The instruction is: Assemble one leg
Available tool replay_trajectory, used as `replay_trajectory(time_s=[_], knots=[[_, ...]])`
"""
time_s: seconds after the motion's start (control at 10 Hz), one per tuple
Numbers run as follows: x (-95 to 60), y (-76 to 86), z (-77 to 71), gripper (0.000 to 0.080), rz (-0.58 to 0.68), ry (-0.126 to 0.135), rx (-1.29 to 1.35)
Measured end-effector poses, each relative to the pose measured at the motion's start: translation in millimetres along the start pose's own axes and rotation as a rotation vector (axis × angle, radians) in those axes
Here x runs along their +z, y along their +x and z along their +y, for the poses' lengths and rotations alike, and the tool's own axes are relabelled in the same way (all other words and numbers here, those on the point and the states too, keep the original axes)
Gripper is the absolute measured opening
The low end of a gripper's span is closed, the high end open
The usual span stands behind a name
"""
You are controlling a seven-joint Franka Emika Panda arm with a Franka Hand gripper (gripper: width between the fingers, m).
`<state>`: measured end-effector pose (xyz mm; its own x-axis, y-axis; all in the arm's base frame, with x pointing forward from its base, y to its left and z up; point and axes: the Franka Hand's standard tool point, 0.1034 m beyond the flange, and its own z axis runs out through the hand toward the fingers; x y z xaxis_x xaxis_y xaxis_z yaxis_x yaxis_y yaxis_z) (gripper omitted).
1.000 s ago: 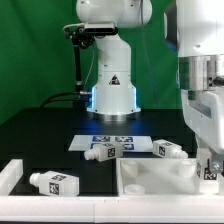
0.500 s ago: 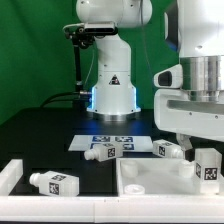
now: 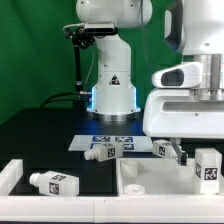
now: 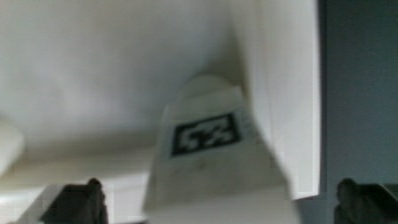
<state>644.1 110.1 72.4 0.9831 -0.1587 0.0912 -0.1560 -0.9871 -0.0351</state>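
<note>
Turned in place, the gripper (image 4: 214, 200), spread wide, risks knocking the leg (image 3: 207, 168) on closing

The tabletop (image 3: 150, 180) looks like smooth white plastic with a slight sheen along its raised rims. On it, the leg (image 3: 208, 166) has the same smooth white plastic look, with matt black-and-white printed tags. Beyond the tabletop, the table (image 3: 40, 135) is matt black. The robot arm (image 3: 195, 95) above the tabletop has glossy white casing.
</note>
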Motion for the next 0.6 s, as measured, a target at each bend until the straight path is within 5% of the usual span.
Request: replay_trajectory(time_s=[0.1, 0.2, 0.3, 0.6], knots=[[0.8, -1.0, -0.8, 0.0649, -0.001, -0.002, 0.078], [0.8, -0.9, -0.3, 0.0561, -0.001, -0.003, 0.071], [0.9, -1.0, -0.5, 0.0377, -0.002, 0.0, 0.136], [1.1, -0.9, 0.4, 0.0284, -0.002, -0.002, 0.328]])
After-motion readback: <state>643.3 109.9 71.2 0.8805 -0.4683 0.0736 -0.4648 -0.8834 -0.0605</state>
